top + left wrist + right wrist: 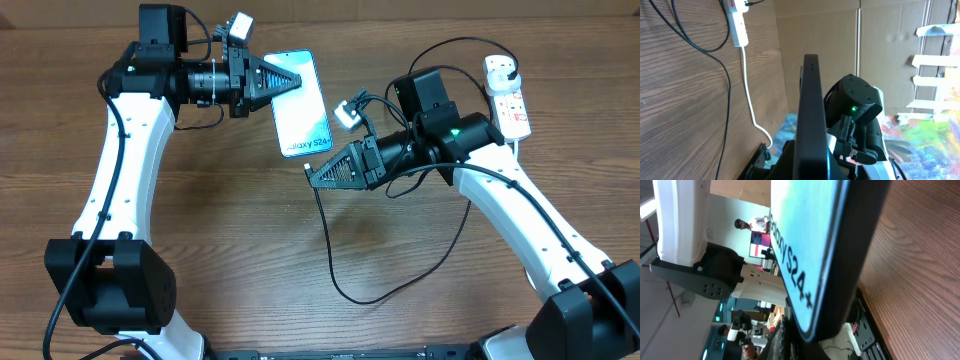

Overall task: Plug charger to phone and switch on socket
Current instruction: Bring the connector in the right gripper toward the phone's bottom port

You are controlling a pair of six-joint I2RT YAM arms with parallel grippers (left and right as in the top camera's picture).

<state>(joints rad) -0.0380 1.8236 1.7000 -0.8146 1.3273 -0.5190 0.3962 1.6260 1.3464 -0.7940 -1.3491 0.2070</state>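
Note:
The phone (301, 102), cyan screen up, is held above the table by its top end in my shut left gripper (288, 81). In the left wrist view the phone (812, 110) shows edge-on between the fingers (807, 165). My right gripper (313, 172) sits just below the phone's "Galaxy" end, shut on the tip of the charger, whose black cable (335, 262) hangs from it and loops over the table. In the right wrist view the phone (802, 235) fills the frame just ahead of the dark fingers (810, 342); the connector tip is hidden. The white socket (507, 96) lies at the far right with the white plug (501, 70) in it.
The socket's thick white lead (751, 107) runs off the table's edge. The black cable (715, 52) trails across the wood near the socket (738, 22). A cardboard wall (840, 35) stands behind the table. My right arm (856, 107) is close to the phone.

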